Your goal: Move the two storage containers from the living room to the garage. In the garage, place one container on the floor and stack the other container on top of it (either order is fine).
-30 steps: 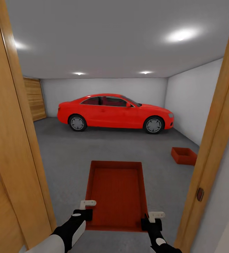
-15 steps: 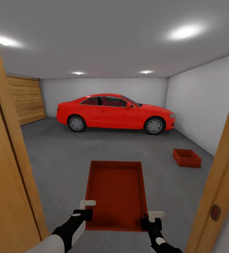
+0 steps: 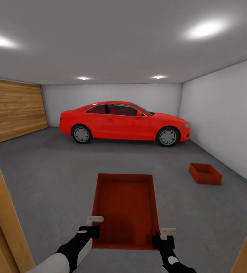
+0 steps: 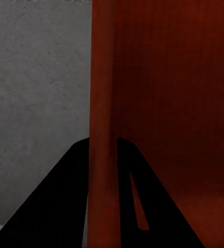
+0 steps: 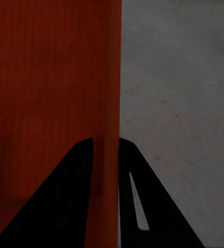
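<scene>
While the carried container (image 3: 125,206) hangs over the garage floor (image 3: 55,178), the left end effector (image 3: 94,226) and right end effector (image 3: 163,236) each pinch a side wall. Ahead right, the second container (image 3: 205,173) sits on concrete, near the red car (image 3: 124,122).

A container (image 3: 125,206) lies ahead, another container (image 3: 205,173) right on the floor (image 3: 55,178), car (image 3: 124,122) behind.

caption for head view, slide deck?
Both end effectors carry a storage container into the garage, second container on the floor ahead.
</scene>
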Controlling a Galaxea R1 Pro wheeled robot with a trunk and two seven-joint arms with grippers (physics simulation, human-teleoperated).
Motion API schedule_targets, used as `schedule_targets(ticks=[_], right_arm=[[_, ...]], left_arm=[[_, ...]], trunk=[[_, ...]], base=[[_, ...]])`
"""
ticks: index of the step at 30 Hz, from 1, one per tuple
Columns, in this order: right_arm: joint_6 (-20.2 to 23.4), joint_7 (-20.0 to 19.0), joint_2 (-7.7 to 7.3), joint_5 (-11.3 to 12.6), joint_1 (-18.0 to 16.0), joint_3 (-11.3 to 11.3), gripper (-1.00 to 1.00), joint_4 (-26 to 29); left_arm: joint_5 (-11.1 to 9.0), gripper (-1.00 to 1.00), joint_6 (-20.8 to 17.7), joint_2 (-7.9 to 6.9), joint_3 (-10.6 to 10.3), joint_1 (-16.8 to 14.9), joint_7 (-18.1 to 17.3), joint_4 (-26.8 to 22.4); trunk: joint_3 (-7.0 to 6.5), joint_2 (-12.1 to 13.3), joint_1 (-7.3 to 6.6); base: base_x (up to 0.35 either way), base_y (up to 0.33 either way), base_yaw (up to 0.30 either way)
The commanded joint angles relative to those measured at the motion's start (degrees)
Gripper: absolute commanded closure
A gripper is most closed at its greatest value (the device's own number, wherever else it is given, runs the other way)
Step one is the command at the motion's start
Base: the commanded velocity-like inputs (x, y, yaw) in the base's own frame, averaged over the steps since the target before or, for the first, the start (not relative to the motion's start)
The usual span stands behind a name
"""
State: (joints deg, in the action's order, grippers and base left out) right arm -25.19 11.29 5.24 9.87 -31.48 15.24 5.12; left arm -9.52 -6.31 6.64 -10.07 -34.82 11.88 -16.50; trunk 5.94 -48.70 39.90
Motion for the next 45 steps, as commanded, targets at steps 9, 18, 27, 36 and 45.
schedule_targets(ticks=[9,18,27,36,45], right_arm=[[-2.7,-0.2,-0.03,-0.6,-0.1,-0.7,1.0,0.3],[-2.7,-0.2,-0.05,-0.6,-0.1,-0.7,1.0,0.3],[-2.6,-0.2,0.01,-0.6,-0.1,-0.7,1.0,0.3],[-2.7,-0.2,0.0,-0.6,-0.1,-0.7,1.0,0.3],[-2.7,-0.2,-0.02,-0.6,-0.1,-0.7,1.0,0.3]], left_arm=[[0.1,1.0,-0.4,-0.05,0.1,0.0,0.7,0.0],[0.1,1.0,-0.4,-0.09,0.1,0.0,0.7,0.1],[0.1,1.0,-0.4,-0.06,0.2,0.0,0.7,0.1],[0.1,1.0,-0.4,-0.08,0.2,0.0,0.7,0.1],[0.1,1.0,-0.4,-0.05,0.2,0.0,0.7,0.1]], trunk=[[0.09,-0.1,0.04],[0.09,-0.1,0.04],[0.09,-0.1,0.04],[0.09,-0.1,0.04],[0.09,-0.1,0.04]], base=[[0.321,0.0,0.0],[0.321,0.0,0.0],[0.321,0.0,0.0],[0.321,0.0,0.0],[0.321,0.0,0.0]])
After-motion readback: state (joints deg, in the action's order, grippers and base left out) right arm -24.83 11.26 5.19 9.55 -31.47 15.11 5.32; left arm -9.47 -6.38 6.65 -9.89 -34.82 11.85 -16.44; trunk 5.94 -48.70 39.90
